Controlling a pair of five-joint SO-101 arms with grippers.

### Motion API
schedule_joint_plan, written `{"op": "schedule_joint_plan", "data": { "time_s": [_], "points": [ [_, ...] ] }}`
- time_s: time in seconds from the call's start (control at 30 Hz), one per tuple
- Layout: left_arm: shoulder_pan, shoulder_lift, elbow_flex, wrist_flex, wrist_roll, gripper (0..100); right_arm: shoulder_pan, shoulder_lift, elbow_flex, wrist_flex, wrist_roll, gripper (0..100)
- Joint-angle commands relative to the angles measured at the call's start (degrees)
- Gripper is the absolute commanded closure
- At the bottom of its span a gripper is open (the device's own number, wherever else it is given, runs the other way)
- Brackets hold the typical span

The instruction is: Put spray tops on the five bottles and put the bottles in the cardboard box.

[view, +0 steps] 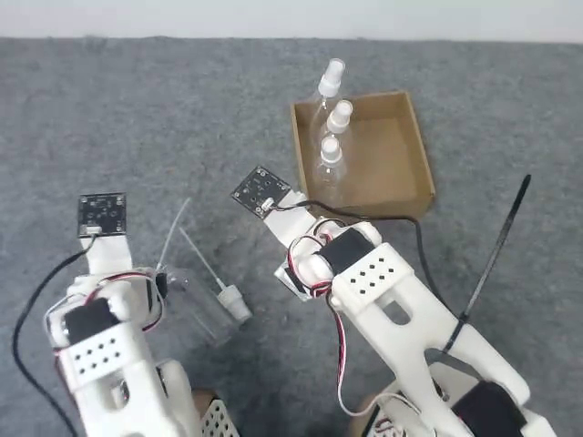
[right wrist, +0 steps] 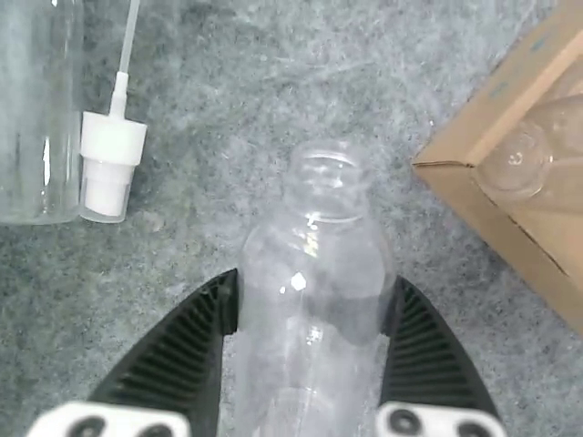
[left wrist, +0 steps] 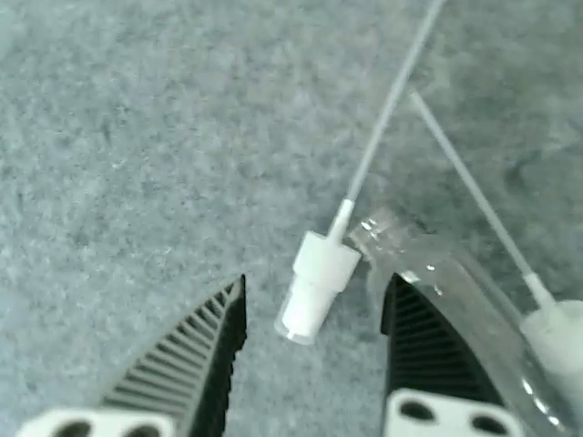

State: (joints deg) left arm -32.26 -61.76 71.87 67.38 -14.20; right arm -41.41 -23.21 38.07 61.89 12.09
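Observation:
My right gripper (right wrist: 314, 282) is shut on a clear bottle (right wrist: 314, 264) with no top, its open neck pointing away from the wrist. A second clear bottle (view: 202, 311) lies on the carpet with a white spray top (view: 233, 300) beside it. My left gripper (left wrist: 315, 289) is open low over the carpet, and another spray top (left wrist: 314, 282) with a long tube lies between its fingers (left wrist: 200, 355). The lying bottle (left wrist: 455, 291) is just beside one finger. The cardboard box (view: 421, 137) stands at the back and holds three bottles (view: 332, 157) with spray tops on.
Grey carpet covers the table. A black cable tie (view: 496, 250) lies to the right of the box. The box corner (right wrist: 492, 173) is close to the held bottle's neck. The right arm's body (view: 383, 282) hides the carpet under it.

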Motion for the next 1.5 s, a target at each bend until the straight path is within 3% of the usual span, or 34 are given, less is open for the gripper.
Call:
{"op": "schedule_joint_plan", "data": {
  "time_s": [0.0, 0.4, 0.93, 1.23, 1.37, 1.47],
  "points": [
    [-1.1, 6.7, -3.2, -4.4, -1.7, 77, 0.8, -2.9, -0.8, -1.3, 1.0, 87.3],
    [-1.1, 20.1, -5.5, -5.5, -5.8, 77, 0.8, -2.9, -0.8, -1.3, 1.0, 87.3],
    [-10.1, 37.4, -9.2, -22.4, -7.7, 77, 0.8, -2.9, -0.7, -1.2, 1.0, 87.3],
    [-15.1, 46.2, -19.4, -22.2, -6.9, 77, 0.8, -2.9, -0.1, -2.0, 1.0, 87.3],
    [-16.9, 46.7, -21.2, -22.2, -2.4, 77, 0.8, -2.9, 0.7, -3.2, 1.0, 87.3],
    [-16.7, 47.0, -20.9, -22.1, -4.0, 77, 0.8, -2.9, 0.8, -3.3, 1.0, 87.3]
  ]
}}
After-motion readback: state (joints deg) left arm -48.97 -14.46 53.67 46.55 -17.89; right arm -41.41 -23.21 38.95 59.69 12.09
